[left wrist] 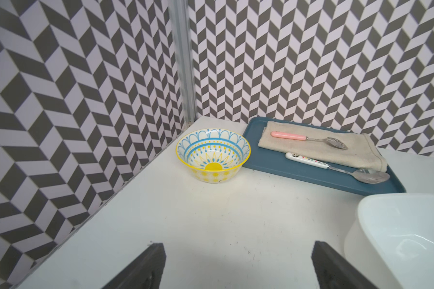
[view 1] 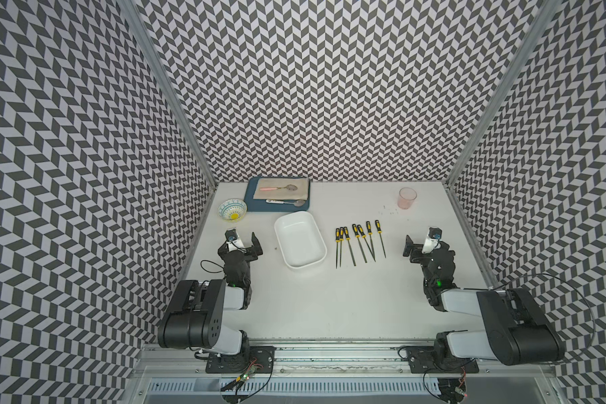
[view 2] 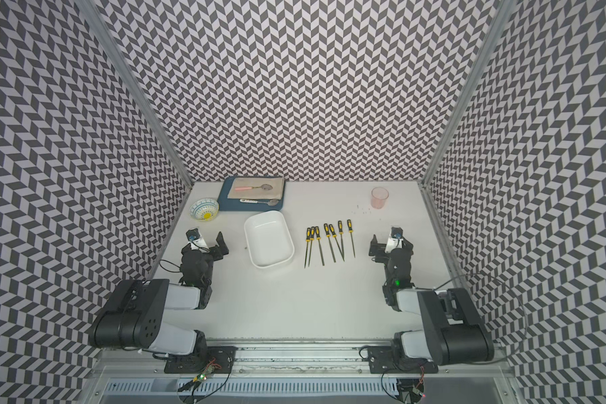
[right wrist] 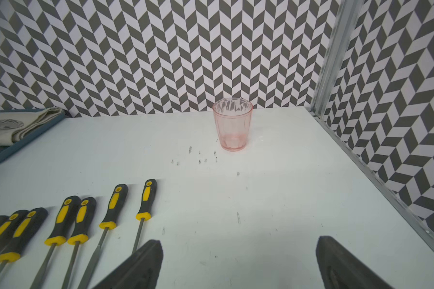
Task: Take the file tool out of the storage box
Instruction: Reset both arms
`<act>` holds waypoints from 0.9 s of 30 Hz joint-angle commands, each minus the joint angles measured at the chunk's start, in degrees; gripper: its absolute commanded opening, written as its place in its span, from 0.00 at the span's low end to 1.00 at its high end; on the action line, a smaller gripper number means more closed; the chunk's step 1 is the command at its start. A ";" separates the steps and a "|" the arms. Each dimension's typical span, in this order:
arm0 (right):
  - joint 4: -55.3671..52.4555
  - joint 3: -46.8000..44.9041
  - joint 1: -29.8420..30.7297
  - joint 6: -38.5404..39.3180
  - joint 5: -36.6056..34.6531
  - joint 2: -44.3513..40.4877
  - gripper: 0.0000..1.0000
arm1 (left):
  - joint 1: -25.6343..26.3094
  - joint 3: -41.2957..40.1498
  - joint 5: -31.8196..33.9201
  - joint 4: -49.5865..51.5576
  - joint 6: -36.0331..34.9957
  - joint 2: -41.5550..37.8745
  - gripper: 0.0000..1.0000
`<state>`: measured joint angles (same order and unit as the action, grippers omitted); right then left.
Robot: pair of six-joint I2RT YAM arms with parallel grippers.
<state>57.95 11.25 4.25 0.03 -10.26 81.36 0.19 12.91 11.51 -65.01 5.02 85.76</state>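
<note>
Left claw and right claw: stood nearest the front edge, both spread wide, gripping nothing. Storage box: sat mid-surface, leftward. Seven file tools: lay outside it, just beside, toward the right edge.

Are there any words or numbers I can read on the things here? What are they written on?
Nothing here can be read for sure.
On the white-handled spoon lying on the blue tray: coloured marks, maybe letters, too blurred to read.
On the file tools: yellow handle inlays, no writing that shows.
On the storage box, the bowl and the pink cup: no words or numbers.
</note>
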 commanded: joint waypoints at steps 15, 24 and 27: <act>19.75 0.86 0.06 2.72 5.74 8.34 1.00 | 0.62 0.73 -4.04 -6.53 -2.68 2.49 1.00; 19.17 0.97 -0.30 2.52 6.23 8.48 0.99 | 1.53 1.33 -2.81 -5.69 -3.57 2.69 1.00; 19.55 0.96 -0.30 2.45 6.07 8.47 1.00 | 1.54 1.33 -2.75 -5.74 -3.52 2.67 1.00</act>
